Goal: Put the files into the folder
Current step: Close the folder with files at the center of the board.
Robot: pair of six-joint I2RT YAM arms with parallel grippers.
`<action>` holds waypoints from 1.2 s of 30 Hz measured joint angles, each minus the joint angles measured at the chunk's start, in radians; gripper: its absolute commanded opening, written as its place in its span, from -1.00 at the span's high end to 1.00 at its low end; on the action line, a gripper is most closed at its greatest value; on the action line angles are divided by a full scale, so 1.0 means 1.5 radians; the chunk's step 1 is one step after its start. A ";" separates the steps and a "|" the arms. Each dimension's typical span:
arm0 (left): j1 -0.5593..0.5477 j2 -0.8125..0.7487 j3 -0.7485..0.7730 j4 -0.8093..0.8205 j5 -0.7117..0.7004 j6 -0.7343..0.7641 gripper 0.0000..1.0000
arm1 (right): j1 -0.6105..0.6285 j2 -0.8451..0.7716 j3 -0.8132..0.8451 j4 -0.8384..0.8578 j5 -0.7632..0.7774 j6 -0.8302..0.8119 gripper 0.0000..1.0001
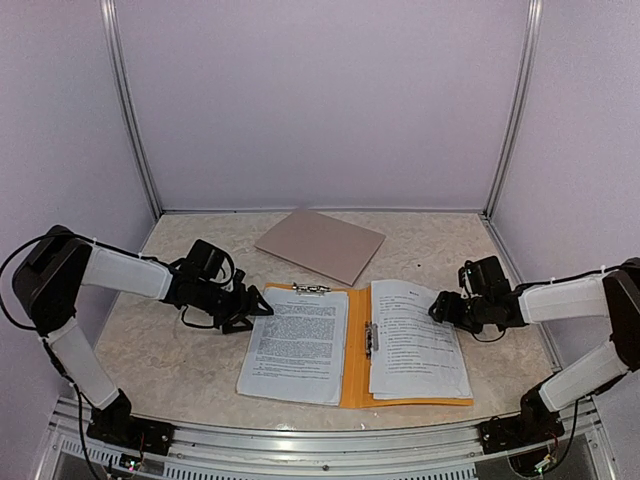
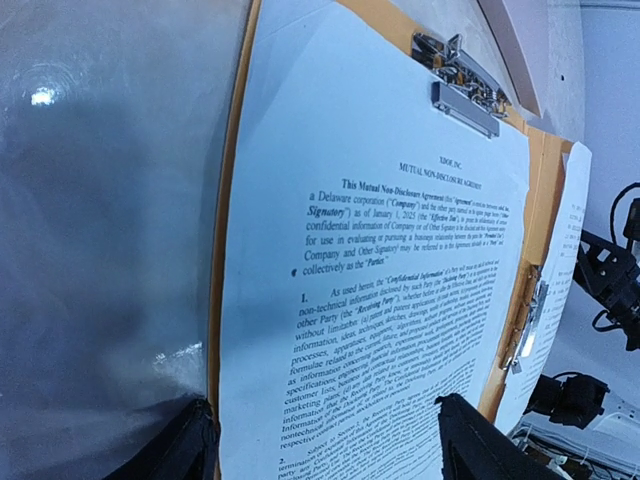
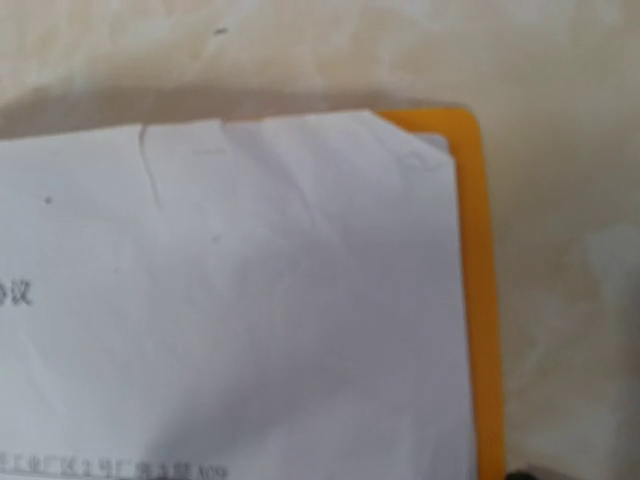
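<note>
While files (image 1: 297,343) lie on both halves of the open folder (image 1: 355,385), mid-table: left claw (image 1: 255,305) apart at left sheets' far corner; right claw (image 1: 447,306) at right sheets' far edge, state unclear. Risk: pinching may crumple or drag sheets.

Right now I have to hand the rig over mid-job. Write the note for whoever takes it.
Grippers: the left gripper is open, low at the outer edge of the left stack, with nothing gripped. The right gripper is by the far outer corner of the right stack; I cannot tell whether it is open or shut.
Things: the files lie in those two stacks, one on each half of the open folder. A beige board sits apart at the back.
Done: the sheets are on the folder.
Left: probably square the sheets and close the folder.
</note>
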 measured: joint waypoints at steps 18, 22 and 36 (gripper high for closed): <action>-0.002 0.033 -0.017 0.094 0.112 -0.069 -0.42 | -0.004 0.005 -0.035 0.102 -0.048 0.021 -0.54; -0.002 0.036 -0.018 0.112 0.130 -0.082 -0.42 | -0.004 0.007 -0.036 0.109 -0.061 0.024 -0.54; -0.001 -0.071 -0.016 -0.072 -0.001 -0.020 -0.60 | -0.001 -0.004 -0.006 0.023 -0.060 0.014 -0.57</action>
